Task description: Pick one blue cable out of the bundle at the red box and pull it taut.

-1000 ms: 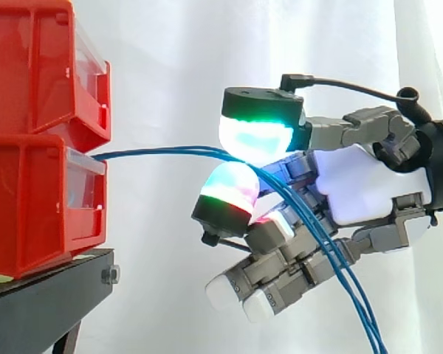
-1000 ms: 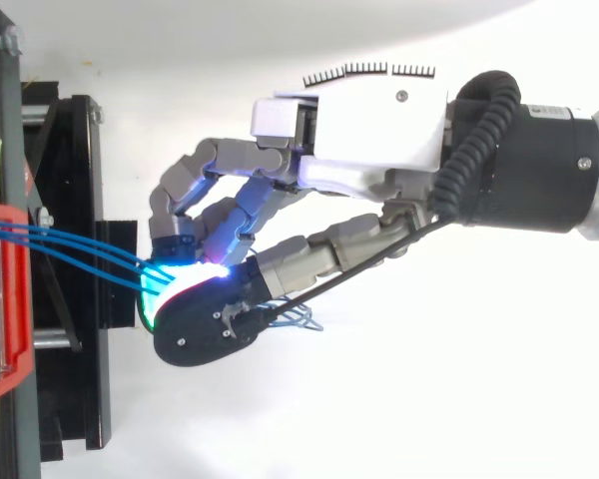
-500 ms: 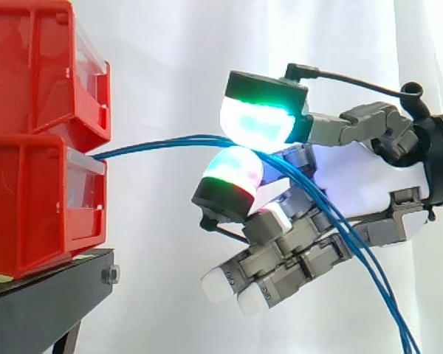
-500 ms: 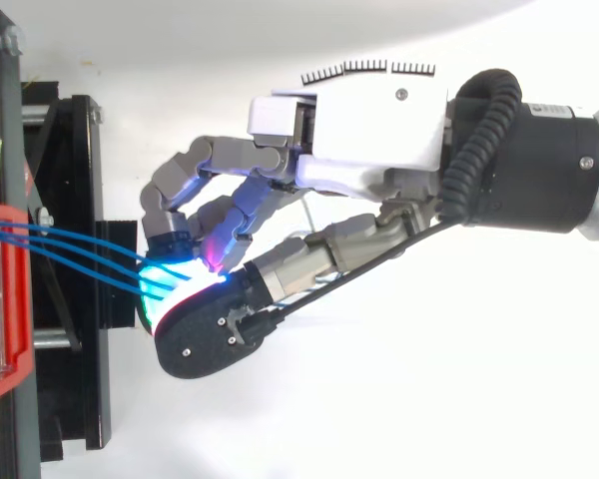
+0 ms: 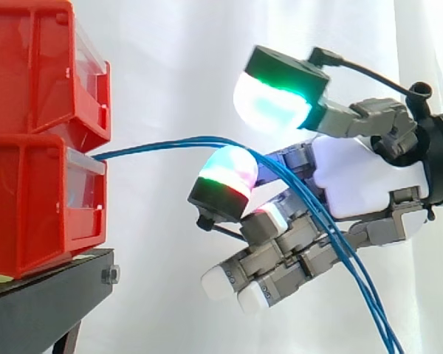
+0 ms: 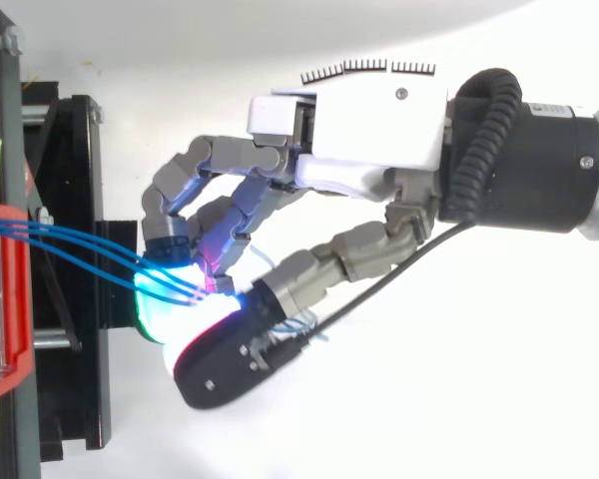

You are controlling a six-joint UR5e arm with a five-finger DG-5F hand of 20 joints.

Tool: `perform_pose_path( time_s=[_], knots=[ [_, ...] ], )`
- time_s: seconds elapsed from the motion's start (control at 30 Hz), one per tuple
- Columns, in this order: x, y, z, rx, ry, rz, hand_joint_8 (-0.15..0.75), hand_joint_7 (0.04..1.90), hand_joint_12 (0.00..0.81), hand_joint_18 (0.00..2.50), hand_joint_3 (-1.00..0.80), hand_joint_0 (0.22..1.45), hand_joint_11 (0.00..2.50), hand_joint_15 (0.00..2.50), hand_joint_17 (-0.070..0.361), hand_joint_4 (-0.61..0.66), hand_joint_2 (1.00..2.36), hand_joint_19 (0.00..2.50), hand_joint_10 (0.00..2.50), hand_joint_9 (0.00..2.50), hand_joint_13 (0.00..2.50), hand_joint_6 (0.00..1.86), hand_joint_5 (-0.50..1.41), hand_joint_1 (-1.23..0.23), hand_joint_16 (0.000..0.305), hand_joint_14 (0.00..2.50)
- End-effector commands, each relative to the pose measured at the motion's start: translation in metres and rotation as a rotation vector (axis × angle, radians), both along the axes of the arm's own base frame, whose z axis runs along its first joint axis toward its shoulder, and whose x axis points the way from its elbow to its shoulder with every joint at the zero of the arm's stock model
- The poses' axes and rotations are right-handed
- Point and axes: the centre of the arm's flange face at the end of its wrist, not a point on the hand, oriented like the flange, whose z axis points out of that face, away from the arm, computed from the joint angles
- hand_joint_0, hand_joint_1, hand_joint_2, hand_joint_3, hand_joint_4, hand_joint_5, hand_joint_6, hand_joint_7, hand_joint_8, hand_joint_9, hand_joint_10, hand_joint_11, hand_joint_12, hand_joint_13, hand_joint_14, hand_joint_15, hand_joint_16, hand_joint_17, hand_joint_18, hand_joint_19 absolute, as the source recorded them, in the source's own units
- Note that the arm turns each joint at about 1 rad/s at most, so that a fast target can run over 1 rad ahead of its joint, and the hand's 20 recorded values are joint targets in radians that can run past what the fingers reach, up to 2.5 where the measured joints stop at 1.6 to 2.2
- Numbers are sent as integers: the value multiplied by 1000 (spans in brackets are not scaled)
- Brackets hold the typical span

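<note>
Two glowing pads of the robot hand (image 5: 362, 181) stand apart in the side view. The green thumb pad (image 5: 272, 103) sits at 1 o'clock from the red-and-green finger pad (image 5: 227, 177), with open air between them. The pinch is therefore wide and clamps nothing, while the lower fingers stay half curled under the palm.

The thin blue cables (image 5: 155, 144) lie across the top of the finger pad, touching it but clear of the thumb pad. From there their long axis runs toward 9 o'clock, dropping slightly, to the front lip of the lower red plastic box (image 5: 37, 206). The other way they fall past the palm toward 5 o'clock.

In the top view three strands (image 6: 80, 249) fan out from the box and converge at the lit pads. Judging from that, the thumb must come down on a single strand, and the three run very close together where it would land. The box rests on a black stand (image 5: 44, 295).
</note>
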Motion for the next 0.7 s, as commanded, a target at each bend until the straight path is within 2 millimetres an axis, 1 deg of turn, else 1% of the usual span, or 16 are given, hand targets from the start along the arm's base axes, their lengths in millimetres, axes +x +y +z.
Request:
perform_pose_path(
  time_s=[0.0, 0.03, 0.07, 0.1, 0.2, 0.37, 0.43, 0.47, 0.53, 0.57, 0.63, 0.67],
  knots=[
    [0, 0, 0, 0, 0, 0, 358, 954, 431, 571, -500, 437, 1023, 284, 136, 81, 1000, 174, 9, 957, 526, 938, -177, -607, 60, 10],
    [0, 1, 0, 0, 0, 1, 359, 949, 429, 569, -500, 441, 1014, 285, 135, 79, 1000, 176, 9, 959, 525, 938, -178, -608, 60, 8],
    [0, 0, 0, -1, 1, 0, 336, 988, 406, 529, -500, 495, 1031, 288, 124, 64, 1000, 201, 12, 945, 509, 932, -180, -567, 55, 9],
    [0, 0, 0, -1, 1, 0, 315, 1017, 381, 490, -474, 588, 1017, 294, 114, 43, 1002, 223, 15, 930, 492, 927, -182, -577, 50, 10],
    [0, 0, 0, 0, 0, 0, 320, 1038, 383, 479, -287, 588, 1018, 297, 113, 37, 1013, 226, 15, 917, 489, 929, -184, -632, 50, 10],
    [0, 0, 0, -1, 1, 0, 321, 1042, 384, 483, -152, 592, 1032, 292, 113, 53, 1019, 217, 15, 911, 487, 935, -188, -672, 50, 10],
    [0, 1, 0, -1, 1, 1, 321, 1029, 383, 493, -188, 628, 1055, 283, 113, 38, 1019, 204, 14, 911, 491, 941, -191, -736, 50, 10],
    [0, 1, 0, -1, -1, 1, 317, 1028, 384, 494, -273, 656, 1047, 285, 113, 32, 1014, 196, 15, 905, 492, 942, -194, -772, 50, 10],
    [0, 1, 1, -1, -2, 1, 307, 991, 383, 500, -497, 707, 1039, 269, 113, 42, 1000, 164, 14, 898, 488, 938, -195, -813, 50, 9],
    [0, 0, 0, -1, -2, 0, 303, 972, 379, 506, -500, 716, 1036, 258, 113, 45, 1000, 149, 13, 894, 486, 935, -195, -834, 50, 9],
    [1, 0, -1, 0, -5, 1, 302, 940, 377, 511, -500, 703, 1043, 255, 112, 79, 1000, 147, 15, 892, 484, 932, -193, -827, 50, 9],
    [1, -1, -1, 0, -7, 0, 303, 983, 377, 510, -500, 647, 1036, 264, 112, 89, 1000, 160, 14, 891, 482, 927, -190, -826, 50, 9]
  ],
)
